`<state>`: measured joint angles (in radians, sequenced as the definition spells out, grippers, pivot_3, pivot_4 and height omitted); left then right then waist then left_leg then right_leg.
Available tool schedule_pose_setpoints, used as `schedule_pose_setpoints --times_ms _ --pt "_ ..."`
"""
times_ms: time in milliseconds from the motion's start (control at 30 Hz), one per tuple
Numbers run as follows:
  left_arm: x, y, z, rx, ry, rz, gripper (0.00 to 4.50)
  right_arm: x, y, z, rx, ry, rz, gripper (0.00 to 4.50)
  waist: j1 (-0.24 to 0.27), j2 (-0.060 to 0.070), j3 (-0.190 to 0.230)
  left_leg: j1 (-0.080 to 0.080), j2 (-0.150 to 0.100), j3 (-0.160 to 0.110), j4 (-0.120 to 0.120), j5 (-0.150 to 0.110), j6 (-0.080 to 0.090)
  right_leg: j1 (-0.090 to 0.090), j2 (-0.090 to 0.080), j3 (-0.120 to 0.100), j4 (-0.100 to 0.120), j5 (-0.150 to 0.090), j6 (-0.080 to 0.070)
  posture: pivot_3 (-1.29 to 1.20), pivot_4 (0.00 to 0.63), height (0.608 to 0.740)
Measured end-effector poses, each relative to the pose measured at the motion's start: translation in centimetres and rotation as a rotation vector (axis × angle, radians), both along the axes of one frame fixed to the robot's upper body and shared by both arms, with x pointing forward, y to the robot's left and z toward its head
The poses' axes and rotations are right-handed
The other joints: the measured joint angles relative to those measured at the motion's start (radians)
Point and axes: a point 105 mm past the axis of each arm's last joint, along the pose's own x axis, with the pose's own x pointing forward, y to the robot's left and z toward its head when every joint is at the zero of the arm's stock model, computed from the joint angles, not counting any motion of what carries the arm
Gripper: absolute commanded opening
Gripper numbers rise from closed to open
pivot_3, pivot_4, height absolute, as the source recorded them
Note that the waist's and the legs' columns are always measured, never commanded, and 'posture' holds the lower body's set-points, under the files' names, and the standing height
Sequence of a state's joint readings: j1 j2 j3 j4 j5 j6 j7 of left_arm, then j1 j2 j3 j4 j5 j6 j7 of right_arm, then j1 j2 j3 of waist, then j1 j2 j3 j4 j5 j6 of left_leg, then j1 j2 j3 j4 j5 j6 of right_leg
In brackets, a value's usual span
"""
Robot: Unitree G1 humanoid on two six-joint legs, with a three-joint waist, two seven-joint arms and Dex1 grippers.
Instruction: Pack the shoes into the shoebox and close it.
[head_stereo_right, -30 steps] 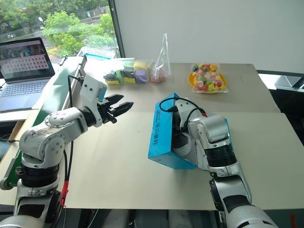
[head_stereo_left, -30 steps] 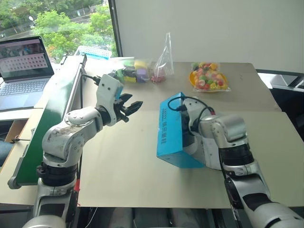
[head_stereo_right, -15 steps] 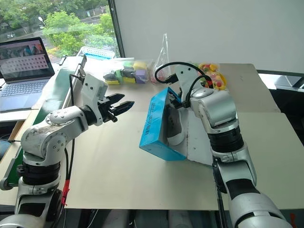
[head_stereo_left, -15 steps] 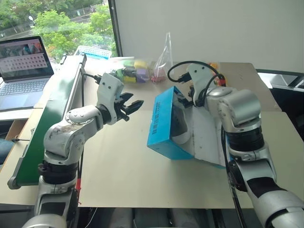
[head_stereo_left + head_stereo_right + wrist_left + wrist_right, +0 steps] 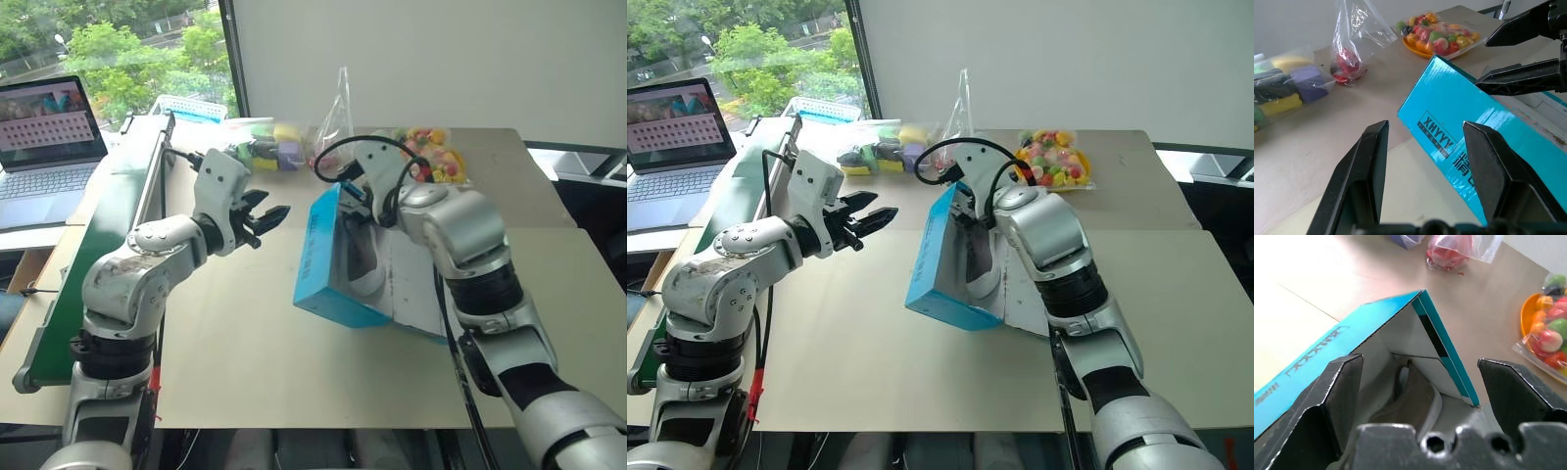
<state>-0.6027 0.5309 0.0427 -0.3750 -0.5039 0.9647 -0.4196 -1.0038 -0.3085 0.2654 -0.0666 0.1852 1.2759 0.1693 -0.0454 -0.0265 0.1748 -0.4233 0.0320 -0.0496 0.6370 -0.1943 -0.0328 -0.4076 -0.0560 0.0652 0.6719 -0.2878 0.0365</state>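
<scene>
Table (image 5: 245,343) lying tan under all | eye views: shoebox (image 5: 318,257) tipping on its side mid-table, shoe (image 5: 361,257) sitting inside; right gripper (image 5: 345,192) gaping wide at its far top edge, gripping nothing | left wrist: left gripper (image 5: 1425,152) hanging part-open, empty, near shoebox | right wrist: shoe lying inside white interior; snack bag (image 5: 1547,333) beyond.

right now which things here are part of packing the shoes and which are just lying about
Part of the job:
- shoebox, blue, tipped on its side, lid open
- shoe inside the box
- right tool, open at the box edge
- left tool, open, apart from the box

Lying about:
- bag of coloured blocks
- bag of red items
- plate of fruit
- laptop
</scene>
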Motion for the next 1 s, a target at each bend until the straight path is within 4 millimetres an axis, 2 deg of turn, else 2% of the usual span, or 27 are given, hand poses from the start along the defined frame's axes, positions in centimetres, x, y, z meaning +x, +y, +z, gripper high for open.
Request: schedule_pose_setpoints --times_ms 233,400,467,533,633,733,833,1000 --pt "0.1 0.8 0.2 0.026 -0.010 0.032 2.55 0.1 0.7 -0.2 0.007 0.001 0.031 4.42 0.002 0.000 0.000 0.000 0.000 0.000 0.000 0.000 0.000 0.000 0.000 0.000 0.000 0.000 0.000 0.00 0.150 0.740" --pt "0.5 2.7 0.6 0.026 -0.027 0.121 2.55 0.3 0.3 1.9 0.148 -0.046 0.097 4.42 0.002 0.000 0.000 0.000 0.000 0.000 0.000 0.000 0.000 0.000 0.000 0.000 0.000 0.000 0.000 0.00 0.150 0.740" --pt "0.6 4.2 0.4 0.026 -0.022 0.191 2.55 0.2 -0.2 3.3 0.192 -0.088 0.153 4.42 0.000 0.000 0.000 0.000 0.000 0.000 0.000 0.000 0.000 0.000 0.000 0.000 0.000 0.000 0.000 0.00 0.150 0.740" --pt "0.8 6.5 -0.2 0.038 -0.013 0.300 2.55 -0.2 -0.8 4.8 0.220 -0.135 0.256 4.42 -0.001 0.000 0.000 0.000 0.000 0.000 0.000 0.000 0.000 0.000 0.000 0.000 0.000 0.000 0.000 0.00 0.150 0.740" --pt "0.8 10.8 -1.6 0.066 0.020 0.491 2.55 -2.2 -0.6 6.2 0.277 -0.138 0.489 4.42 -0.002 0.000 0.000 0.000 0.000 0.000 0.000 0.000 0.000 0.000 0.000 0.000 0.000 0.000 0.000 0.00 0.150 0.740" --pt "0.5 13.7 -2.2 0.073 0.025 0.627 2.55 -4.4 0.8 5.6 0.330 -0.063 0.698 4.42 -0.002 0.000 0.000 0.001 0.000 0.000 0.000 0.000 0.000 0.001 0.000 0.000 0.000 0.000 0.000 0.00 0.150 0.740" --pt "-0.2 16.2 -2.3 0.069 0.019 0.740 2.55 -5.5 1.9 5.1 0.355 -0.022 0.812 4.42 -0.001 0.000 0.000 0.001 0.000 0.000 0.000 0.000 0.000 0.000 0.000 0.000 0.000 0.000 0.000 0.00 0.150 0.740" --pt "-1.2 19.3 -2.3 0.062 -0.011 0.868 2.55 -5.3 3.3 4.1 0.342 -0.041 0.862 4.42 0.002 0.000 0.000 0.001 0.000 0.000 0.000 0.000 0.000 0.001 -0.001 0.000 0.000 0.000 0.000 0.00 0.150 0.740"
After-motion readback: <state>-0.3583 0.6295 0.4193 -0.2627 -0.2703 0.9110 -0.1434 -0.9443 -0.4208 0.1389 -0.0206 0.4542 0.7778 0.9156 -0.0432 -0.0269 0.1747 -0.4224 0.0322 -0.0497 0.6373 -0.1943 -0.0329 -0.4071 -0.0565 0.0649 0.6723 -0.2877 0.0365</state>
